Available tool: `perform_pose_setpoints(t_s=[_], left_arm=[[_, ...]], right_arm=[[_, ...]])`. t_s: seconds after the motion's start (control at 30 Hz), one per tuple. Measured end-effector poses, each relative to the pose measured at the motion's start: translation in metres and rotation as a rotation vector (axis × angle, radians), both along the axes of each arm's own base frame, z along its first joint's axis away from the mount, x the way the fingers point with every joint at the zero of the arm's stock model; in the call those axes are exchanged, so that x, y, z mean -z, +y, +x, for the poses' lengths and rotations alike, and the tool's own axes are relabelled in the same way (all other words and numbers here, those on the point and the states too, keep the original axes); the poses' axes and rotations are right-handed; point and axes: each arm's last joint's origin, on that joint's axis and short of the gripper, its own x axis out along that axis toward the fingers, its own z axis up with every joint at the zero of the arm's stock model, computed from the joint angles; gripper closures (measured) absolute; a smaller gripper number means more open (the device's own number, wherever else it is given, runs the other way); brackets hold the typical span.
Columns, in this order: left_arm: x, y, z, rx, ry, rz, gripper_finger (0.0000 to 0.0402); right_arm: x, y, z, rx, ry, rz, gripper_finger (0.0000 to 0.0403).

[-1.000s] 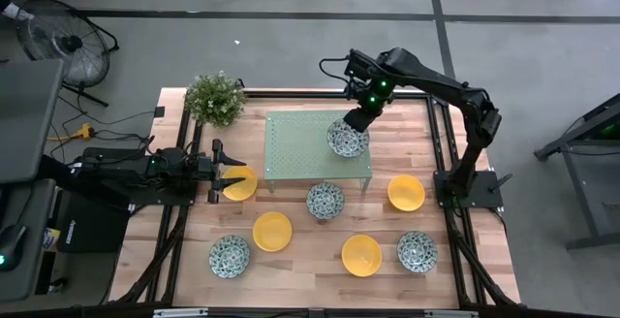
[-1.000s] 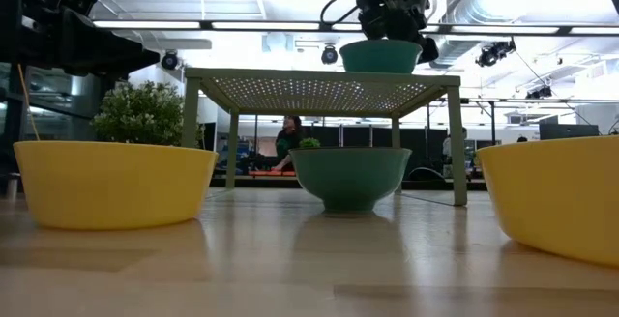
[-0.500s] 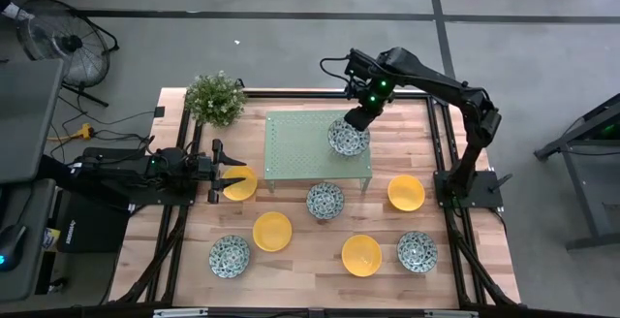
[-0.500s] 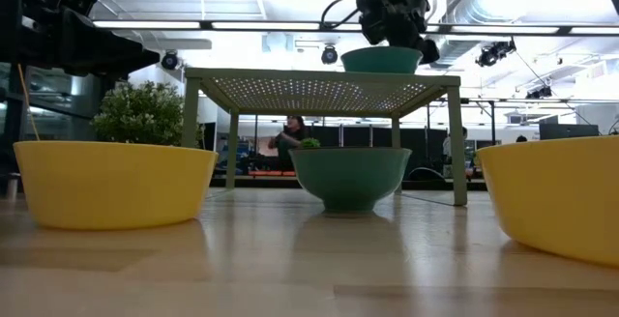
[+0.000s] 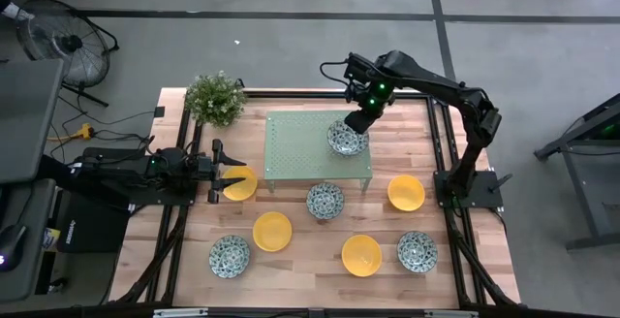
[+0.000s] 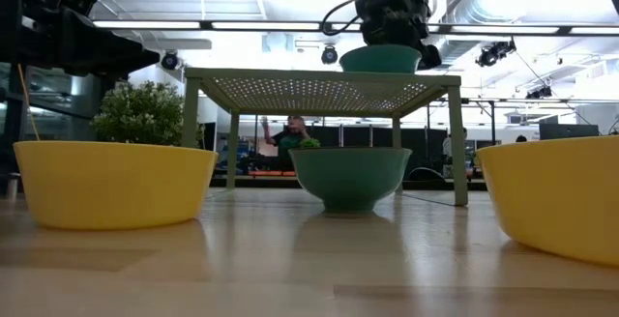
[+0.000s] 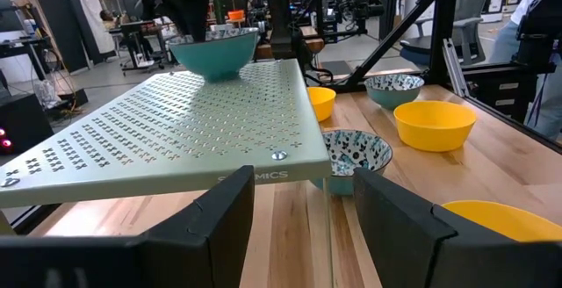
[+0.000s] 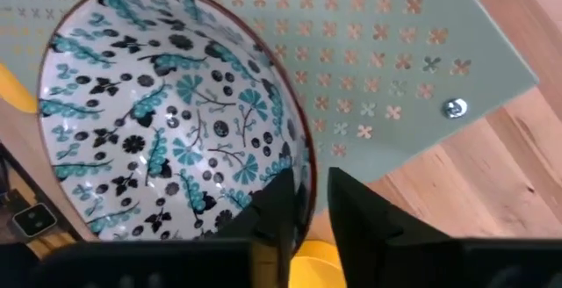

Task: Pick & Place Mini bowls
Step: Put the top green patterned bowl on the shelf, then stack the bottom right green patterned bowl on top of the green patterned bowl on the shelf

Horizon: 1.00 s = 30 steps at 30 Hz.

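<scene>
A pale green perforated stand (image 5: 300, 148) sits mid-table. My right gripper (image 5: 356, 122) is over its right far part, opening on a patterned mini bowl (image 5: 346, 139) whose base rests on the stand top (image 6: 319, 73). My left gripper (image 5: 229, 175) is open at the table's left, raised, over a yellow bowl (image 5: 242, 184); I see no touch. Three more yellow bowls (image 5: 272, 231) (image 5: 360, 255) (image 5: 406, 193) and three patterned bowls (image 5: 325, 201) (image 5: 230, 255) (image 5: 417, 251) sit on the wood. My right gripper is letting go of the patterned bowl's rim (image 8: 305, 169) on its far right side, one finger (image 8: 274, 202) inside the bowl and one (image 8: 358, 207) outside. The fingers come from above, pointing down. The bowl (image 6: 380, 60) stands upright with its base on the stand top.
A leafy plant (image 5: 215, 98) stands at the far left corner. One patterned bowl (image 6: 350, 177) sits just in front of the stand's near edge. The stand's left half (image 7: 158, 130) is bare. A person shows in the room beyond the table (image 6: 288, 135).
My right gripper has sunk a little, and the patterned bowl has come down slightly onto the stand top. The left arm has kept still.
</scene>
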Motion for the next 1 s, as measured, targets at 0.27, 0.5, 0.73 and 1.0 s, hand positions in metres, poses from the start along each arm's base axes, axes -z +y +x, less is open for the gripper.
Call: perform_pose_setpoints(t_s=[0.27, 0.5, 0.73, 1.0], left_arm=[[0.0, 0.0, 0.0, 0.0, 0.0, 0.0, 0.0211], [0.0, 0.0, 0.0, 0.0, 0.0, 0.0, 0.0211], [0.0, 0.0, 0.0, 0.0, 0.0, 0.0, 0.0211], [0.0, 0.0, 0.0, 0.0, 0.0, 0.0, 0.0211]], right_arm=[[-0.007, -0.004, -0.009, 0.025, -0.008, -0.014, 0.0274], [-0.035, 0.0, -0.036, 0.035, -0.061, -0.059, 0.0261], [-0.068, 0.032, -0.074, -0.026, -0.036, -0.219, 0.0261], [-0.069, 0.095, -0.117, -0.103, -0.08, -0.338, 0.026]])
